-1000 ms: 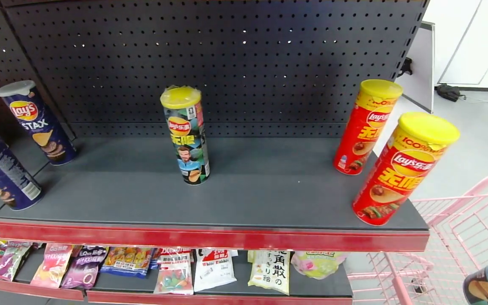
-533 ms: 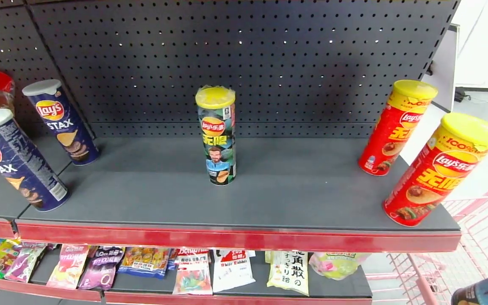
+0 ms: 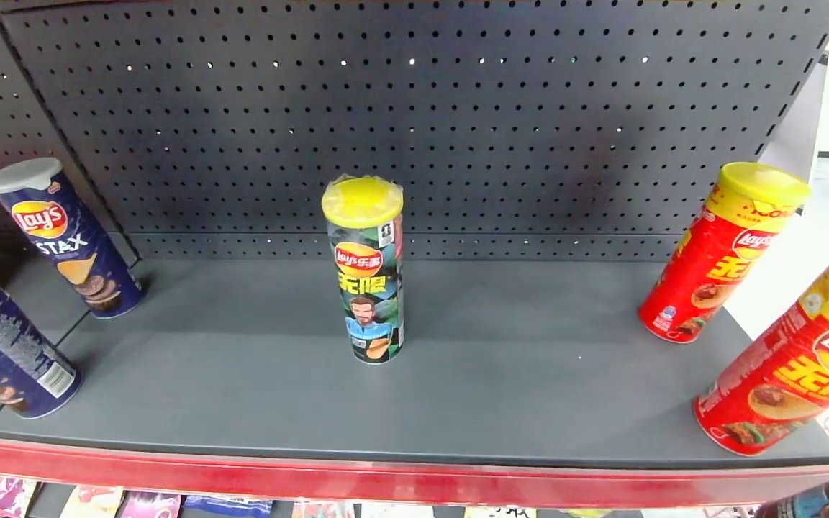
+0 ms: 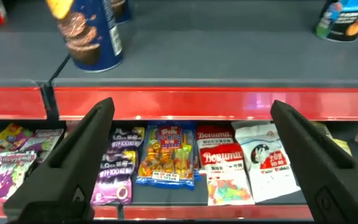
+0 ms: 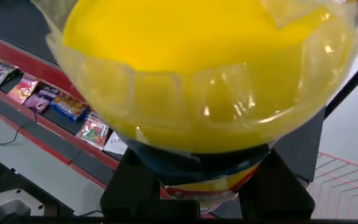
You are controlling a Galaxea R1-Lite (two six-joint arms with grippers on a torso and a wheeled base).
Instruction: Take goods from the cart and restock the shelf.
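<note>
Grey shelf (image 3: pixel 529 388), pegboard back (image 3: pixel 386 108) behind it; left tool (image 4: pixel 191 168) gapes wide, right tool (image 5: pixel 207 190) clamps a yellow-lidded can (image 5: pixel 197 62).

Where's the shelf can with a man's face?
In the head view the can stands upright mid shelf, between blue cans left and red cans right.

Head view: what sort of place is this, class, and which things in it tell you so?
Probably a shop, or a mock-up of one: a pegboard-backed shelf with a red front strip, crisp tubes stood along it, and snack packets displayed underneath.
</note>
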